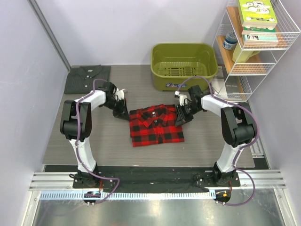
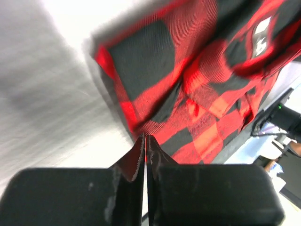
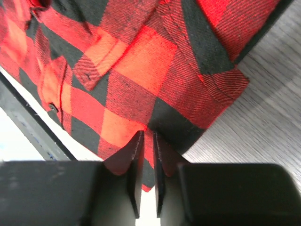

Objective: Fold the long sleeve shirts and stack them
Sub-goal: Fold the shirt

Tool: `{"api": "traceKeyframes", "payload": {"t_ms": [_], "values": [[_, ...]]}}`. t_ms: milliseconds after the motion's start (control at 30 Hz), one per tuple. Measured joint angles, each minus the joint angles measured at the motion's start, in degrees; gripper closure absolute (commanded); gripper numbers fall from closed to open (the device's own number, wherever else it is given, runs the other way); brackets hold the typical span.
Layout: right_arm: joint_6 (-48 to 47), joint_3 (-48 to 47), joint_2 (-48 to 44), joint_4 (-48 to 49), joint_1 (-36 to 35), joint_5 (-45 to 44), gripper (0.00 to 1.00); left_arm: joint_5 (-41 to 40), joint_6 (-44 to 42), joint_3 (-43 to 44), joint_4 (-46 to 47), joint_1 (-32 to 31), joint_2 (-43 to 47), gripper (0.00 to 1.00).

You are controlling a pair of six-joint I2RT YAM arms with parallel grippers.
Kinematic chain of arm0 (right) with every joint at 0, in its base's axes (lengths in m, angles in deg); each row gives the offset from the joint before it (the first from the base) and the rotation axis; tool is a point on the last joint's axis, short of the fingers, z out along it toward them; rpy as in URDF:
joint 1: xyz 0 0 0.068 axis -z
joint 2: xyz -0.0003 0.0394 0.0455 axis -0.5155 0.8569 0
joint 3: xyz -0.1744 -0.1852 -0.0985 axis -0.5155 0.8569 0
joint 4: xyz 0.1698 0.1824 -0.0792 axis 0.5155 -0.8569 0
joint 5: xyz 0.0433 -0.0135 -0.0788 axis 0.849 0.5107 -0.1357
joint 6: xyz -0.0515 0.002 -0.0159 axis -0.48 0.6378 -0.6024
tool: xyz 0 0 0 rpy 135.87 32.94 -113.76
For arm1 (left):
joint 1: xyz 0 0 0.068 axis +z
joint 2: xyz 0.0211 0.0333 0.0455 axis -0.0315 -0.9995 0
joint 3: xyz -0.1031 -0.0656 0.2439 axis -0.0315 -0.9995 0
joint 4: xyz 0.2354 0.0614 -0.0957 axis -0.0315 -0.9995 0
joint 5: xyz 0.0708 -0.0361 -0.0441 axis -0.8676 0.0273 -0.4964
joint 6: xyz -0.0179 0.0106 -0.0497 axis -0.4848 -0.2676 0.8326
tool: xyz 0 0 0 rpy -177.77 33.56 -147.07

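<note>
Now on the table: a red-and-black buffalo plaid flannel shirt (image 1: 156, 126) lies folded into a rectangle in the middle of the grey wood-grain tabletop (image 1: 211, 141), collar toward the far side.
Neck label: a white tag (image 2: 261, 35) shows at the collar in the left wrist view.
Second shirt: a dark charcoal grey collared shirt (image 1: 87, 78) lies folded in the far left corner, well apart from the plaid one.
Left gripper: the left gripper (image 2: 144, 137) sits at the plaid shirt's far left corner, black fingers pressed together, tips at the fabric edge.
Right gripper: the right gripper (image 3: 146, 135) sits at the far right corner of the same shirt, fingers nearly closed with a strip of plaid cloth visible between them.
Arms: both reach inward from either side toward the shirt, wrists angled down.
Basket: an olive-green slotted plastic basket (image 1: 183, 66) stands at the far edge, beyond the plaid shirt.
Shelf: a white wire rack (image 1: 282, 61) on the far right carries stacked books (image 1: 256, 14).
</note>
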Motion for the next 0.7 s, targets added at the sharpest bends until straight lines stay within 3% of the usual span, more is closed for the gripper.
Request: {"api": "traceKeyframes", "payload": {"t_ms": [33,200,267,400,567,700], "values": [[0.07,0.0,0.0,0.07,0.0,0.15,0.77,-0.22,-0.15,0.92,-0.02,0.35,0.0,0.99],[-0.83,-0.7,-0.79,-1.57,0.7,0.9,0.66,0.96,-2.97,1.99,-0.42,1.6,0.96,0.61],[-1.95,-1.46,-2.19,-2.51,1.25,1.36,0.58,1.33,-4.48,1.92,-0.63,1.44,2.64,0.57],[-2.73,-6.21,-3.52,-2.49,1.57,1.9,0.51,1.86,-6.16,2.78,-0.7,-0.83,5.2,0.54],[-2.62,-15.13,-0.39,0.63,1.38,2.16,0.54,2.25,-4.26,6.05,2.78,-3.32,3.69,0.55],[-2.36,-15.58,1.14,1.51,1.27,2.12,0.54,1.95,-2.23,7.85,5.6,-4.81,1.25,0.54]]}}
